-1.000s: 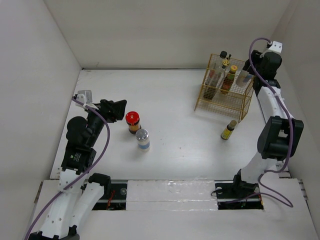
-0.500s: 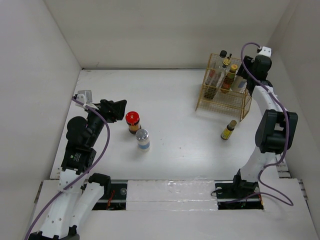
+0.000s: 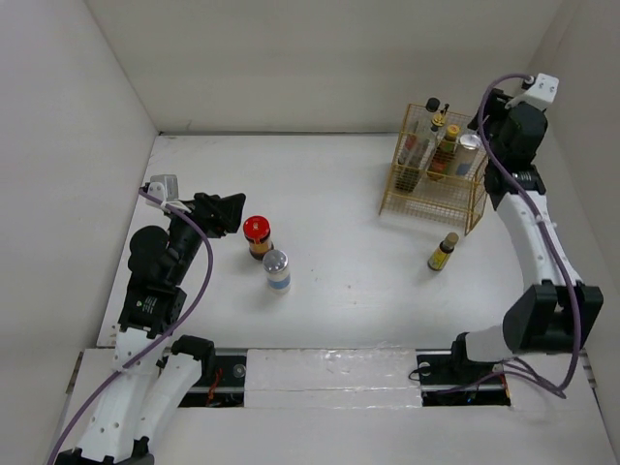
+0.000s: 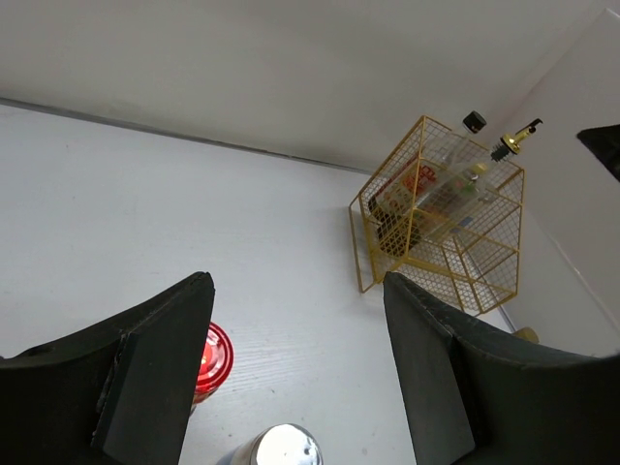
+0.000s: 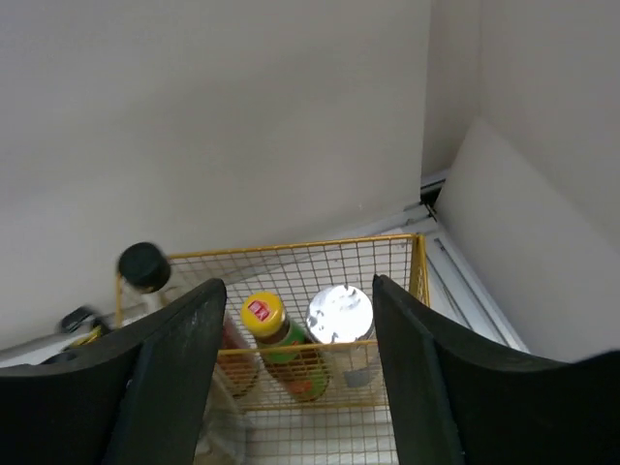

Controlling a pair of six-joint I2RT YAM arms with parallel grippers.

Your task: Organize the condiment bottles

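Observation:
The yellow wire basket [image 3: 427, 190] at the back right holds two tall clear bottles [image 3: 423, 147], a yellow-capped red bottle [image 5: 263, 315] and a silver-capped shaker [image 5: 339, 314]. My right gripper [image 5: 295, 298] hovers open just above that shaker, its fingers clear of the shaker. A small dark bottle [image 3: 444, 252] stands on the table in front of the basket. At the left, a red-lidded dark jar [image 3: 257, 233] and a second silver-capped shaker [image 3: 277, 269] stand close together. My left gripper [image 3: 223, 213] is open and empty, just left of the jar.
White walls close the table in on the left, back and right. The basket [image 4: 387, 186] stands close to the right wall. The right arm [image 3: 531, 223] reaches along that wall. A rail with both arm bases runs along the near edge.
The right gripper rose with its jaws as wide open as before; the silver-capped shaker now stands in the basket. The left arm has not moved.

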